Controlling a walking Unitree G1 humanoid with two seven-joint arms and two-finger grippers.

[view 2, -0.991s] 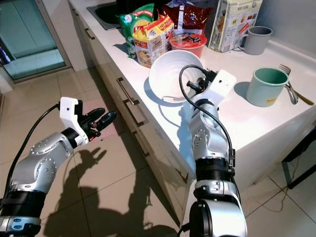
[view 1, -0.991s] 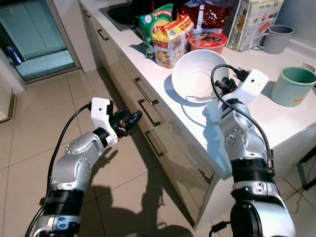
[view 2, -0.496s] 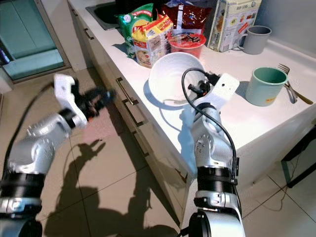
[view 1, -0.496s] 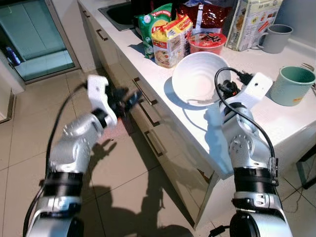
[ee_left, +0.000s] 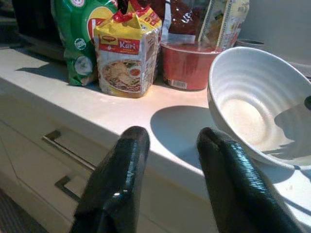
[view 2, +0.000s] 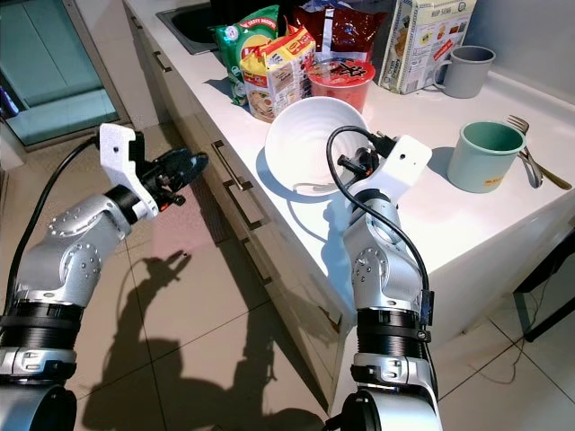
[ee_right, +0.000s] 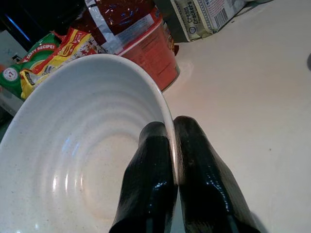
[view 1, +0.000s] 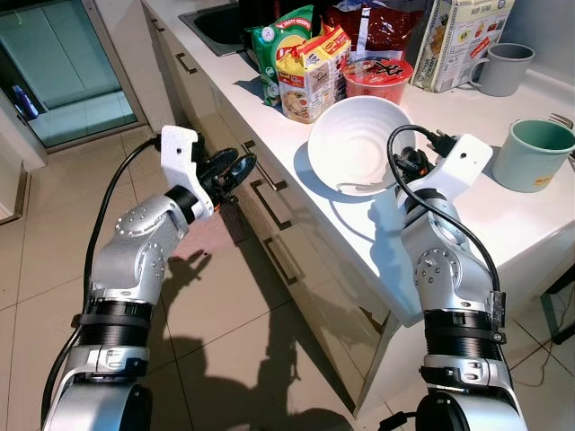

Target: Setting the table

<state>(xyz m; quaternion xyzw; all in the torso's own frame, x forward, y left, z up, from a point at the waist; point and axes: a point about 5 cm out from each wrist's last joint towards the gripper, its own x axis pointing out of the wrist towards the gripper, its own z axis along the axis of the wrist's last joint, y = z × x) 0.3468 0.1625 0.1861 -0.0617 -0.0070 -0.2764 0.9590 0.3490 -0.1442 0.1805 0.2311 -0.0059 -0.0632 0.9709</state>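
Right gripper: (ee_right: pixel 175 141) clamped on the rim of the white bowl (view 1: pixel 359 144), one finger inside the rim, one outside
White bowl: tilted on the white countertop (view 1: pixel 503 224), raised on the gripper side, opening turned toward the robot's left; ribbed inside, speckled glaze
Left gripper: (view 1: pixel 235 168) fingers parted, holding nothing; in the air beside the cabinet front, just above counter level, pointing at the counter edge
Left wrist view: fingertips (ee_left: pixel 127 145) apart, counter edge and bowl beyond them
Behind bowl: yellow Maggi Kari noodle pack (view 1: pixel 310 72), green snack bag (view 1: pixel 277 45), red instant noodle cup (view 1: pixel 377 74), dark red packet (view 1: pixel 373 27); noodle cup just beside the bowl's far rim
Cracker box: (view 1: pixel 463 40) upright, toward the back of the counter
Grey mug: (view 1: pixel 501 69) beside the cracker box
Teal mug: (view 1: pixel 532 154) near the right end of the counter, apart from the bowl
Fork: (view 2: pixel 526 148) lying just beyond the teal mug
Sink: (view 1: pixel 216 22) at the far end of the counter
Drawers: (view 1: pixel 269 206) metal bar handles below the counter
Floor: (view 1: pixel 54 233) beige tiles
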